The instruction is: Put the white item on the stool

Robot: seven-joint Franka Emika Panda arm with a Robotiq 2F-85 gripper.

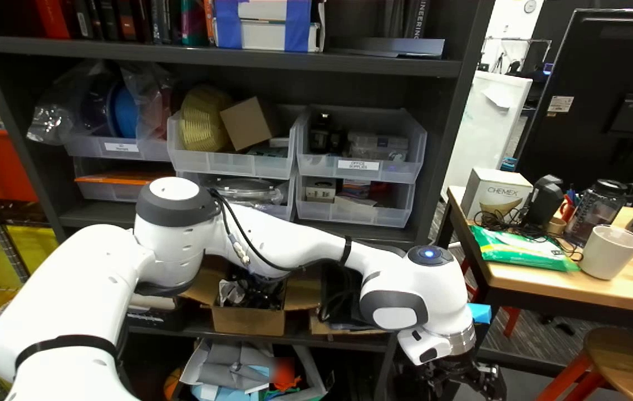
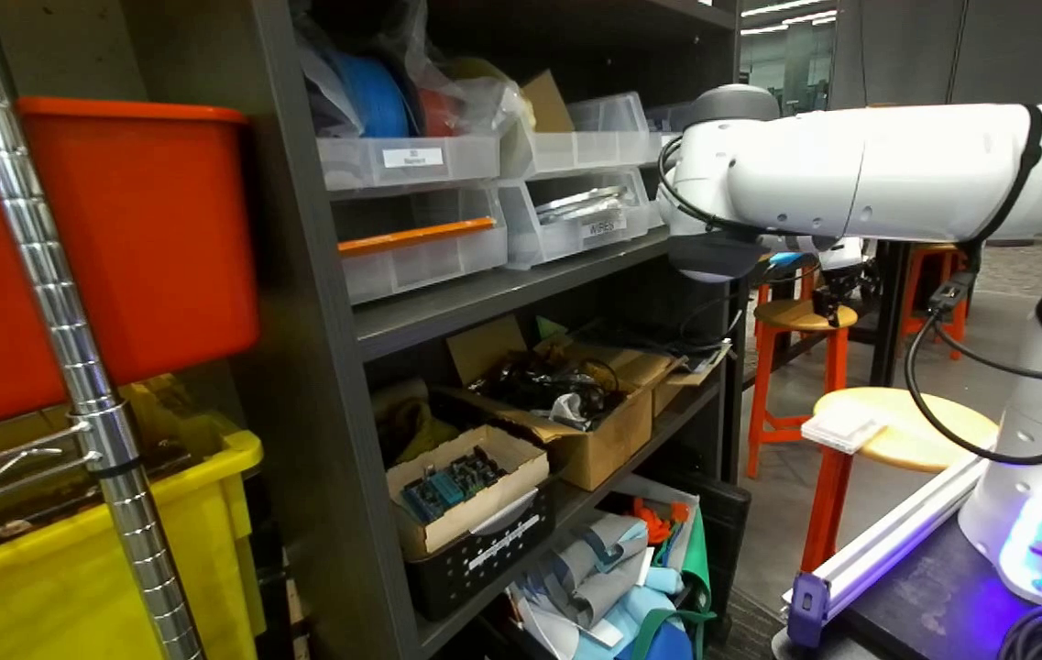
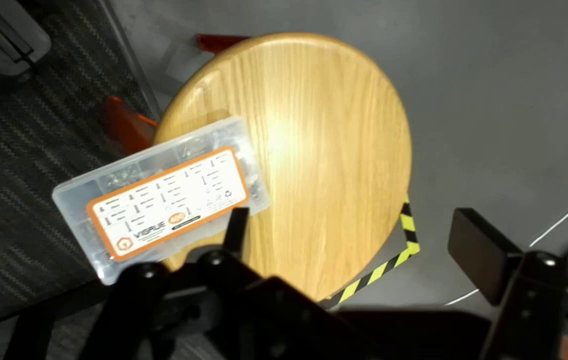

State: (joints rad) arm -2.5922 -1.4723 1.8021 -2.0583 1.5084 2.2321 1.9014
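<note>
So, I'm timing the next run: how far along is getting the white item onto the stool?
Done: the white-labelled box lies on the stool, a good part overhanging the edge. In hand: nothing; the fingers stand wide apart, with nothing gripped between them. Left: probably only backing off, perhaps after nudging the box further in.

Clear plastic compartment box [image 3: 161, 200]: orange-bordered white label [image 3: 168, 203] reads "VIGRUE", "400". White cardboard box [image 1: 495, 195]: "CHEMEX". Translucent plastic bin [image 1: 359, 176]: rectangular white label [image 1: 358, 165] reads "OFFICE SUPPLIES". Another translucent bin [image 2: 566, 243]: "WIPES" or "WIRES", third letter unclear. Dark book spine [image 1: 417, 20]: "NEERING", partial.
</note>
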